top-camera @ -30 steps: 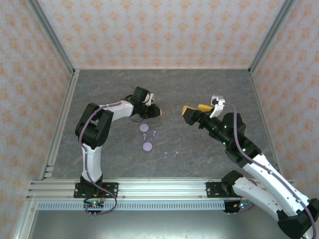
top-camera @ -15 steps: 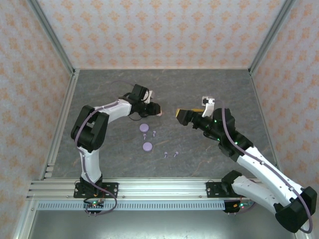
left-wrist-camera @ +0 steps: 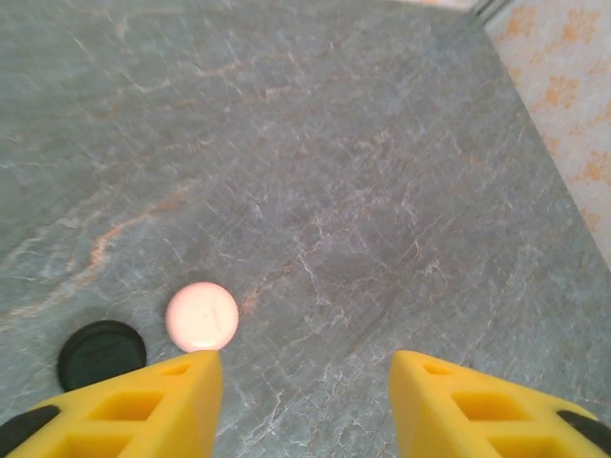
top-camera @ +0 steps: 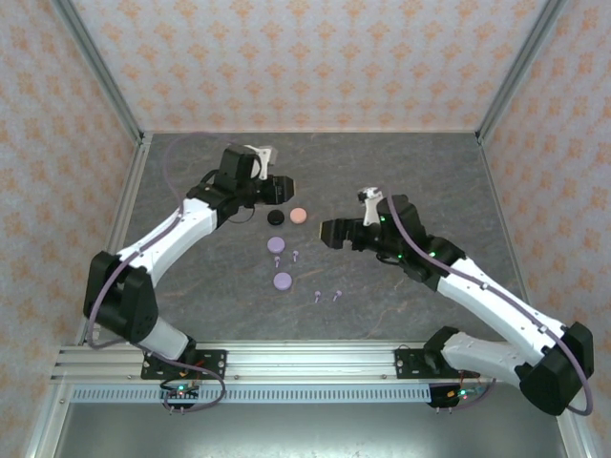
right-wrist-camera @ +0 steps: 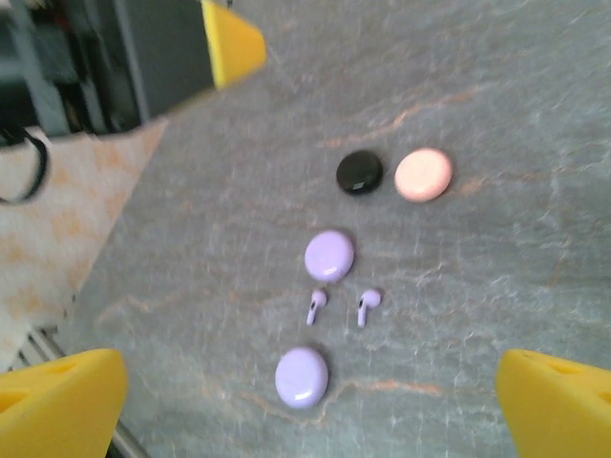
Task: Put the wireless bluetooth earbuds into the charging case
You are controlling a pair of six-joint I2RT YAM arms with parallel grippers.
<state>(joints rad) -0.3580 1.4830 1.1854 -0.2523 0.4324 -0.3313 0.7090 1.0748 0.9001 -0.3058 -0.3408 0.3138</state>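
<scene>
Risks around the bud pick, both pincers empty

Left gripper [left-wrist-camera: 305, 401]: yellow fingers spread, nothing between them, hanging over bare table [left-wrist-camera: 382, 172]. The pink disc [left-wrist-camera: 201, 316] lies just beyond one fingertip, the black disc [left-wrist-camera: 101, 353] beside it. Neither is touched.

Right gripper [top-camera: 329, 232]: fingers spread wide and empty, pointed across the cluster from its right side.

What I'd worry about:
- The two grippers sit near each other over the same patch. A yellow fingertip of the left one cuts into the top of the right wrist view. A reach from either side could clip the other arm.
- The buds are tiny and stemmed, and lie flat on a hard top. A closing finger that lands off-centre would likely flick one away rather than pinch it.
- The lilac earbuds [top-camera: 296, 255] lie side by side, close together. Fingers this wide could sweep the neighbour or nudge a disc.
- All the discs read as closed domes, though I cannot be sure. If they are the cases, no bud goes in until a lid is up.

Where things lie: that pair of buds sits between the far lilac disc [top-camera: 276, 245] and the near lilac disc [top-camera: 283, 281], to the left of the right gripper and nearer the bases. From its wrist they fall inside the finger span, well ahead. A second pair [top-camera: 317, 296] lies nearer the bases, right of the near disc. The left gripper is well apart from all four, beyond the black and pink discs.
</scene>
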